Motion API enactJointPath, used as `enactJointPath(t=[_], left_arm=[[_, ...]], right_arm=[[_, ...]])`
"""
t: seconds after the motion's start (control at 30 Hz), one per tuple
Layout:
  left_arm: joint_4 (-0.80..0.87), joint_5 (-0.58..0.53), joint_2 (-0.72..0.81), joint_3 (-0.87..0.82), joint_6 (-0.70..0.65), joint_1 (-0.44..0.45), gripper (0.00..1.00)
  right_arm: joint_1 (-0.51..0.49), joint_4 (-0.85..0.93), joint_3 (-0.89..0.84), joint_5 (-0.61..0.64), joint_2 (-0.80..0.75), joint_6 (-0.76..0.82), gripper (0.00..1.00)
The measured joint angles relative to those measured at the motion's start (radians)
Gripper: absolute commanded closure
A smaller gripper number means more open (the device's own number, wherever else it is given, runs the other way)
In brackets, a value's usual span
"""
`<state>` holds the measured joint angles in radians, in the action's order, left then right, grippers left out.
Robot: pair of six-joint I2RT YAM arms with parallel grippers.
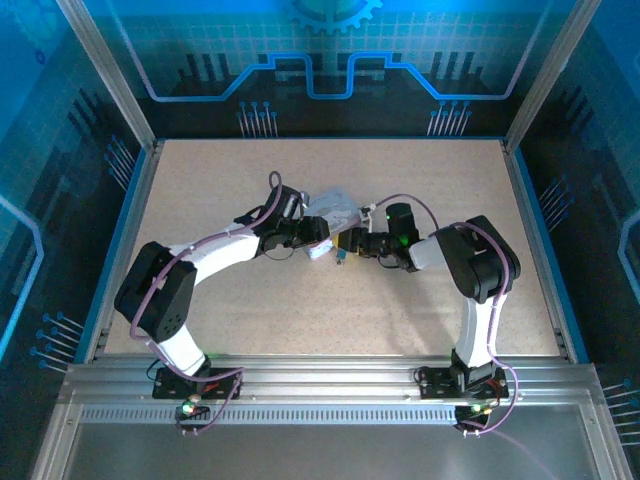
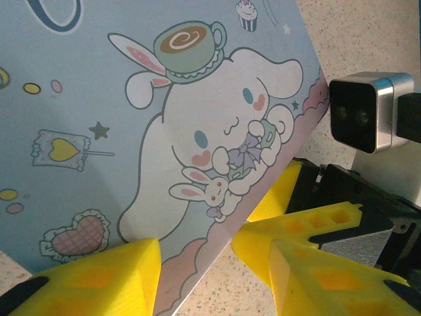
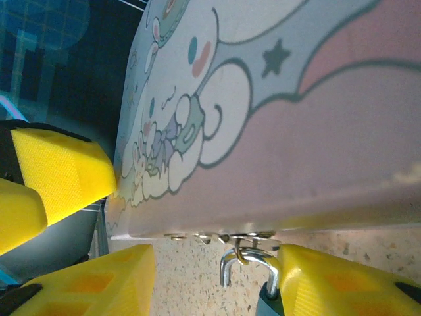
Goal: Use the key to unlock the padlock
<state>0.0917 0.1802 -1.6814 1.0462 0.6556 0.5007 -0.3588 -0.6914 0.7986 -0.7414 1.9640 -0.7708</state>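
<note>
from above, the two arms met mid-table at the tin point(image 1: 330, 207). the left gripper point(image 1: 314, 244) sat at its 8 o'clock and the right gripper point(image 1: 350, 245) at its 5 o'clock. the padlock point(image 1: 342, 259), a bluish speck, hung off the tin's 6 o'clock edge between them, nearer the right one.

through the left wrist, that gripper's yellow fingers point(image 2: 99, 280) straddled the tin's lower rim, one over the cartoon lid and one off the edge. a sliver of table showed in the gap, so i couldn't tell whether it pinched the tin. the right arm's camera point(image 2: 368, 112) sat at 2 o'clock.

through the right wrist, the right gripper's jaws stood well apart with the padlock between them. the silver shackle point(image 3: 245, 260) hooked under the tin's edge, its long axis running 12 to 6. the teal body lay at 3 o'clock from the gap's middle, against the inside of the 5 o'clock finger. finger and frame edge cut it off, hiding the keyhole. where the key was, i couldn't tell.
</note>
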Motion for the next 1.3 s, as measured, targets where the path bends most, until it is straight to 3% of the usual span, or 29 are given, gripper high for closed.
enactJointPath(t=[0.7,1.3], left_arm=[[0.001,0.000,0.000,0.000,0.000,0.000,0.52],[0.001,0.000,0.000,0.000,0.000,0.000,0.52]], right_arm=[[0.008,-0.035,-0.033,-0.022,0.000,0.000,0.64],[0.013,0.021,-0.023,-0.001,0.000,-0.008,0.88]])
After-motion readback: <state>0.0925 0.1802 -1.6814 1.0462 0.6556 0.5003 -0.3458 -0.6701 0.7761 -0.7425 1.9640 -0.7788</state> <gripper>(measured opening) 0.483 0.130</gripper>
